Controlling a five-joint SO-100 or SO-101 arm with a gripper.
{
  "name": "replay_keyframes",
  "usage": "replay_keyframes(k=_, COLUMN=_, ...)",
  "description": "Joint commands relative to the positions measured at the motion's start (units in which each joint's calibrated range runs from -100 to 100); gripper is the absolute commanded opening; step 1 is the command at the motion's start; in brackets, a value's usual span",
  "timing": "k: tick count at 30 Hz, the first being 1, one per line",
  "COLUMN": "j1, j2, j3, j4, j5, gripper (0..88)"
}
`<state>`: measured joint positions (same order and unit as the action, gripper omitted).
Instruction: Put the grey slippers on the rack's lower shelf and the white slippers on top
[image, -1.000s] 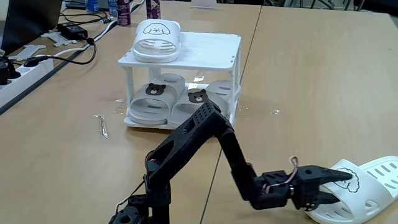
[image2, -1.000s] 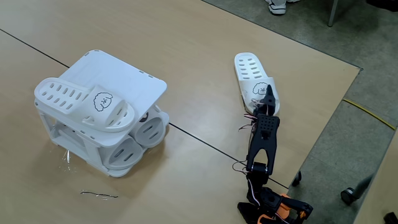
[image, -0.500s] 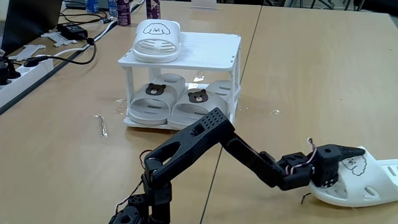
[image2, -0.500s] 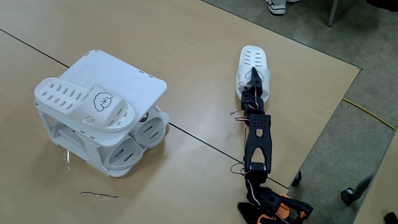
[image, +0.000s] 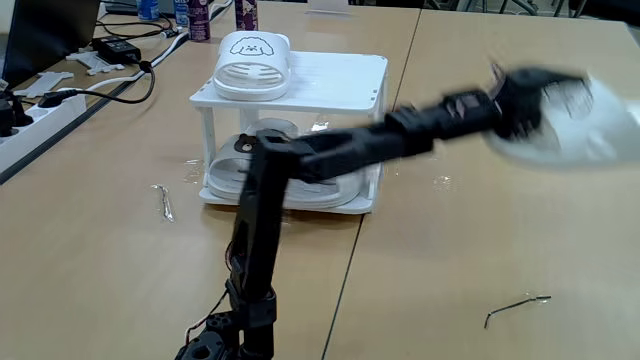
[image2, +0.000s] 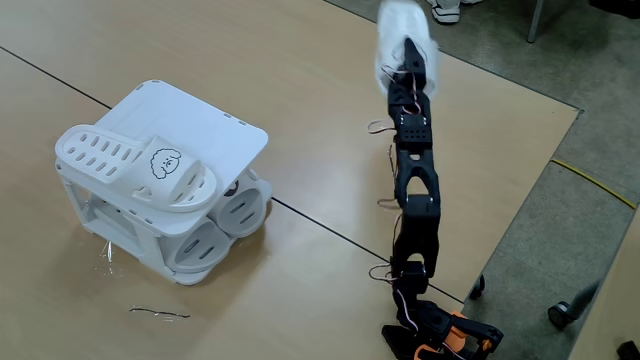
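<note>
the hand is gripping one of the white slippers by its strap, holding it blurred in the air above the desk, well apart from the rack. the other white slipper is lying on the rack's top, and the grey slippers are sitting on the lower shelf.

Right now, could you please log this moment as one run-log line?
gripper: shut on white slipper, airborne | rack top: one white slipper | lower shelf: grey slippers
</note>
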<state>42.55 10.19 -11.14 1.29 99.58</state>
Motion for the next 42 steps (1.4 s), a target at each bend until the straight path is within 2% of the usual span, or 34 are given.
replay_keyframes(k=1, j1=-6.5, j2=-24.8, j3=-6.4, j4=8.4, j5=0.4, gripper=0.7)
replay_keyframes(k=5, j1=-16.6, j2=-34.8, j3=-5.7, j4=15.0, j5=0.4, gripper=0.7)
replay_keyframes(k=9, j1=-31.6, j2=-39.8, j3=-4.2, j4=18.0, j5=0.4, gripper=0.7)
replay_keyframes(k=13, j1=-43.9, j2=-39.8, j3=-2.4, j4=18.0, j5=0.4, gripper=0.7)
replay_keyframes(k=16, j1=-49.5, j2=-36.1, j3=-3.1, j4=17.6, j5=0.4, gripper=0.7)
replay_keyframes(k=23, j1=-49.8, j2=-14.9, j3=-20.7, j4=17.3, j5=0.4, gripper=0.7)
replay_keyframes(k=30, j1=-45.3, j2=9.7, j3=-42.9, j4=17.2, j5=0.4, gripper=0.7)
replay_keyframes(k=36, j1=-45.1, j2=24.4, j3=-50.9, j4=17.2, j5=0.4, gripper=0.7)
replay_keyframes(k=42, j1=-45.2, j2=29.2, j3=-50.4, j4=17.2, j5=0.4, gripper=0.7)
